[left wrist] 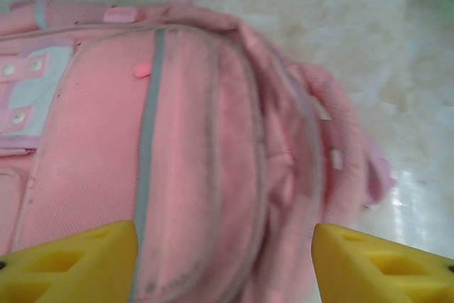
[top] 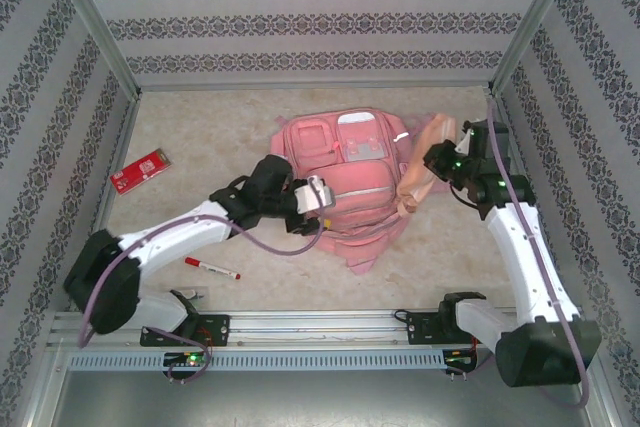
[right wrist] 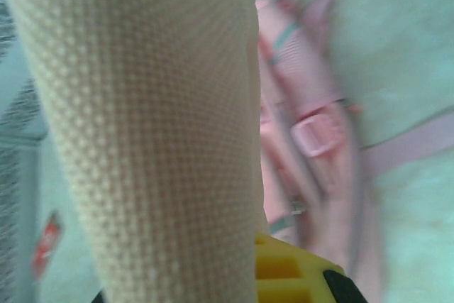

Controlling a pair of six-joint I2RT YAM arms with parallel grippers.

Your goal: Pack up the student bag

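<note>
The student bag (top: 350, 182), a pink backpack, lies flat in the middle of the table with its front pockets facing up. My left gripper (top: 318, 194) hovers over the bag's left side. In the left wrist view it (left wrist: 223, 264) is open, its yellow fingers (left wrist: 71, 264) standing wide apart over a zipped pocket (left wrist: 177, 147). My right gripper (top: 437, 160) is at the bag's right edge, shut on a cream mesh shoulder strap (right wrist: 142, 140) that is lifted off the table. One yellow finger (right wrist: 291, 271) shows beside the strap; the other is hidden behind it.
A red card (top: 140, 171) lies at the left of the table. A red and white marker (top: 211, 267) rests near the left arm's base. Patterned walls and metal posts (top: 95, 17) enclose the table on three sides.
</note>
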